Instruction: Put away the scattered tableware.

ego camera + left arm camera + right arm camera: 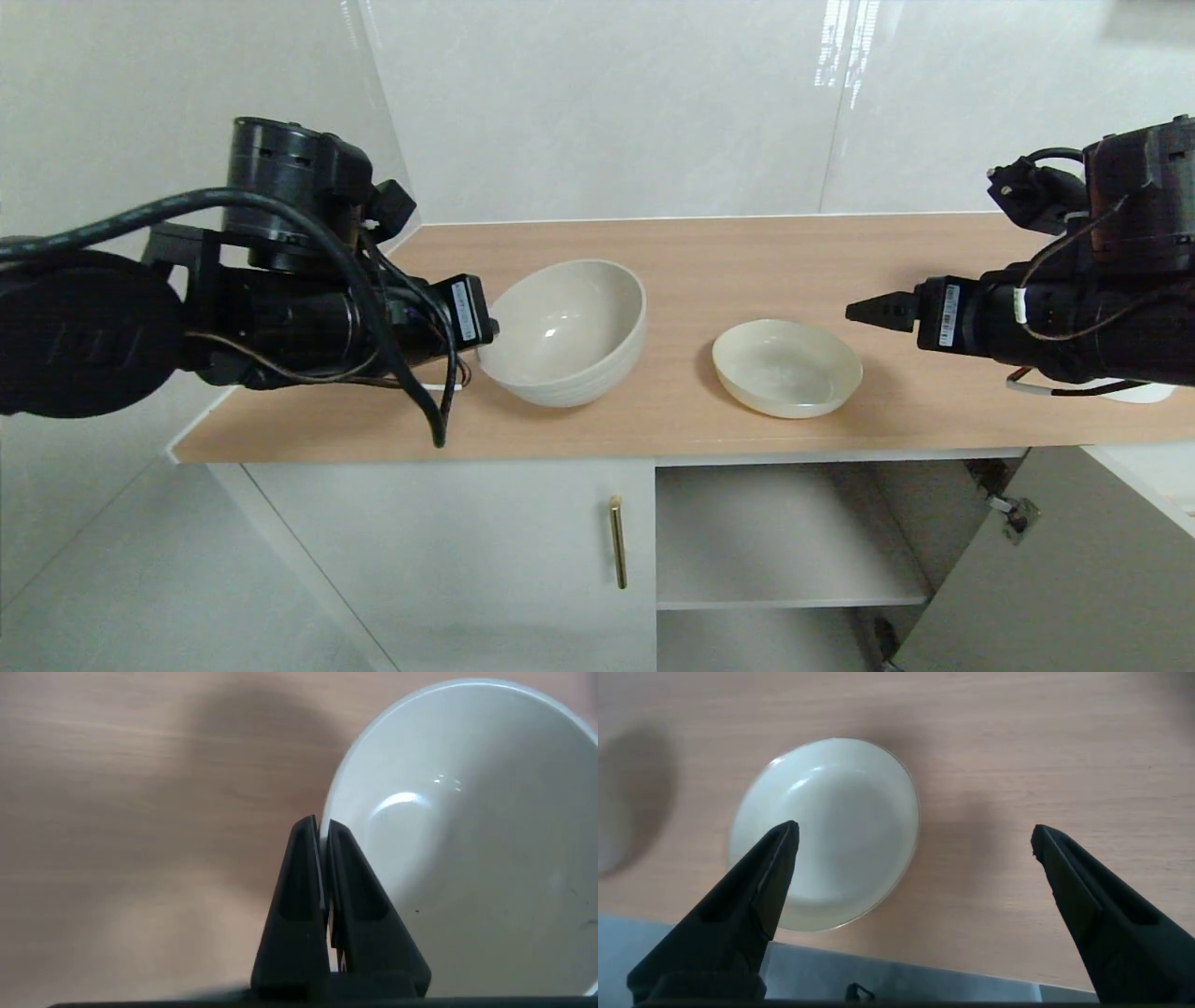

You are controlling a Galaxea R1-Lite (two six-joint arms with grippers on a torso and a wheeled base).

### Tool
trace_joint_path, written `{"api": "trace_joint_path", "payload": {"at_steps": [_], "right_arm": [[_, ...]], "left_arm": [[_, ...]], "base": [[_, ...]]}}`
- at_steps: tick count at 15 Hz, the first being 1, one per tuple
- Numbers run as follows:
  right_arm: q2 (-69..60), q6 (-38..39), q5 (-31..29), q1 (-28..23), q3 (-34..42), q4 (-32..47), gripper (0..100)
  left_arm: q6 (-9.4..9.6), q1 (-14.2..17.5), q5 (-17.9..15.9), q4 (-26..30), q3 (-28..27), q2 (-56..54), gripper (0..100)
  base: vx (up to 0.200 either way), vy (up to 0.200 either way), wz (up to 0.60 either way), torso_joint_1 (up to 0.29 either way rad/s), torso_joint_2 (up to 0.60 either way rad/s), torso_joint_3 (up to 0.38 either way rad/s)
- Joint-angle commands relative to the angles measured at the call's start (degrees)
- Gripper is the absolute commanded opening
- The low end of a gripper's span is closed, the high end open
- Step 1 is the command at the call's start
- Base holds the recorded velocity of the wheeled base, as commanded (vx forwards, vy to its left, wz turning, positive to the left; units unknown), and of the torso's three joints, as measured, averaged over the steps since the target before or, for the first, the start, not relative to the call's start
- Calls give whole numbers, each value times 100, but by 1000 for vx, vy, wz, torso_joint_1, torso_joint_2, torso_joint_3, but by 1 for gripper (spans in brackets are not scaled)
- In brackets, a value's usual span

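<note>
Since the bowl (569,327) looks like glazed ceramic, I judge it stiff, fairly heavy, slick and easily chipped; its thin rim is the natural place to pinch, and the left hand (322,829) is clamped there, the bowl tilted over the tabletop (747,252) directly ahead of its fingertips; that arm lies level, wrist pointing inward; the right hand (913,835) hangs with fingers wide apart, the shallow dish (827,831) below and slightly ahead of it, untouched.

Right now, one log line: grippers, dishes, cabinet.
left gripper shut on rim of deep cream ceramic bowl, tilted | right gripper open, near shallow cream ceramic dish, not touching | white cabinet door open
</note>
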Motion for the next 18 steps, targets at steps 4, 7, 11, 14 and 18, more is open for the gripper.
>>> {"api": "trace_joint_path", "payload": {"at_steps": [4,7,11,14,18], "right_arm": [[858,-21,-904,56,-174,-7,100],[981,-12,-922,91,-174,-33,100],[1025,-4,-922,126,-174,-51,100],[1043,5,-878,152,-174,-59,0],[1078,14,-887,223,-174,-59,0]], "left_arm": [[12,-43,-967,-12,344,-807,0],[12,-34,-967,-29,353,-816,0],[12,-43,-967,-47,353,-807,0],[12,-43,-967,-47,362,-807,0],[21,-43,-967,-47,353,-816,0]], "base": [[0,0,0,0,0,0],[0,0,0,0,0,0],[0,0,0,0,0,0],[0,0,0,0,0,0],[0,0,0,0,0,0]]}}
